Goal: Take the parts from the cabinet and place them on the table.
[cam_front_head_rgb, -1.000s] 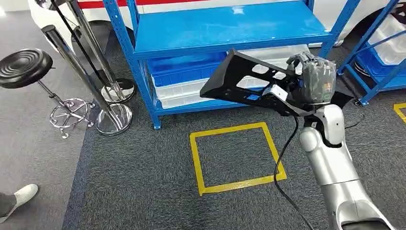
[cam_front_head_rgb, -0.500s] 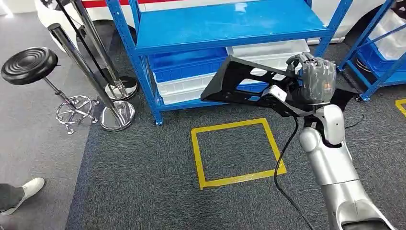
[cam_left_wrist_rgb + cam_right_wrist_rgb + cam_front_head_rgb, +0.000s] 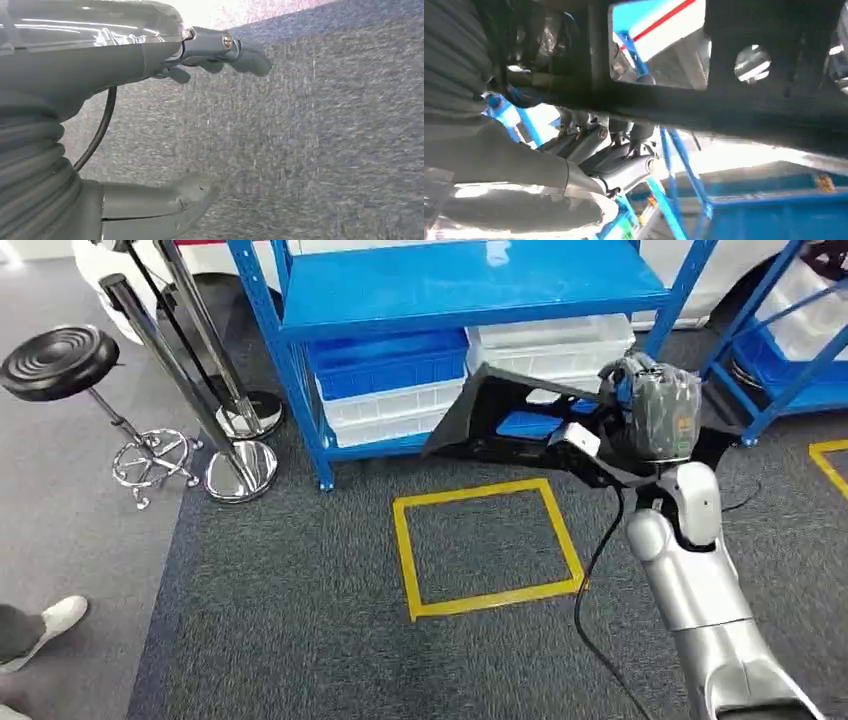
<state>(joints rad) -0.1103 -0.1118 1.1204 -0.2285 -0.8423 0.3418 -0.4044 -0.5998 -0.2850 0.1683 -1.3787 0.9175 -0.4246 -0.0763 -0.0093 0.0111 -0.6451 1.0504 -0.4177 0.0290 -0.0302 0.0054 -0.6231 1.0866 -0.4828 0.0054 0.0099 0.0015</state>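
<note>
One black part [image 3: 510, 420], flat panel with cut-outs, held up in the air by the right hand [image 3: 655, 410], fingers [image 3: 619, 170] wrapped onto its edge in the right wrist view; part sticks out to the robot's left, above the carpet, in front of the cabinet's low shelf. Left hand [image 3: 200, 125] hangs over grey carpet, fingers apart, holding nothing. One blue cabinet [image 3: 460, 285]: bare top shelf, lower level with one blue bin [image 3: 385, 360] and about three white bins [image 3: 550, 335] stacked beside and under it. Second blue rack [image 3: 790, 330] far right. One yellow taped square [image 3: 485, 545] on the floor just below the part, open carpet inside and around it. Two chrome stanchions [image 3: 195, 370], bases touching, left of the cabinet leg. One black stool [image 3: 60, 360] further left. One person's shoe [image 3: 45, 625] at the left edge.
</note>
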